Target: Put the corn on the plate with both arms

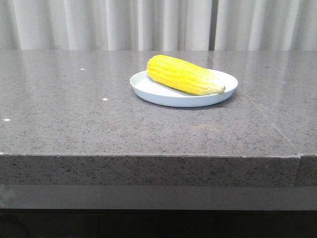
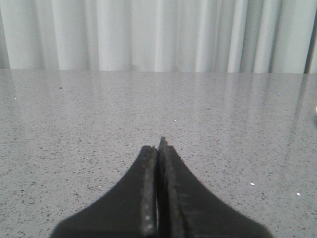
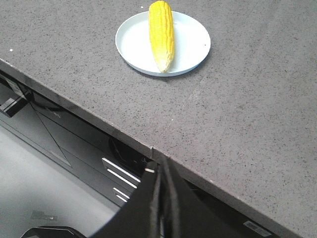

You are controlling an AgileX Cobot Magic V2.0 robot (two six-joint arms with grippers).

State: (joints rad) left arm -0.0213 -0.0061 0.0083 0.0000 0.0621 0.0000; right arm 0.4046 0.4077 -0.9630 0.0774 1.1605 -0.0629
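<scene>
The yellow corn (image 1: 182,75) lies on its side across the pale blue-white plate (image 1: 163,92), its paler tip pointing right. The right wrist view shows the same corn (image 3: 161,33) on the plate (image 3: 133,42) from a distance. No gripper appears in the front view. My left gripper (image 2: 158,148) is shut with nothing in it, low over bare grey tabletop, the plate's edge just showing at the right of its view. My right gripper (image 3: 159,166) is shut and empty, hanging at the table's front edge, well away from the plate.
The grey speckled stone table (image 1: 74,119) has a front edge (image 3: 89,116) with dark equipment and floor below it. White curtains (image 1: 124,22) hang behind the table.
</scene>
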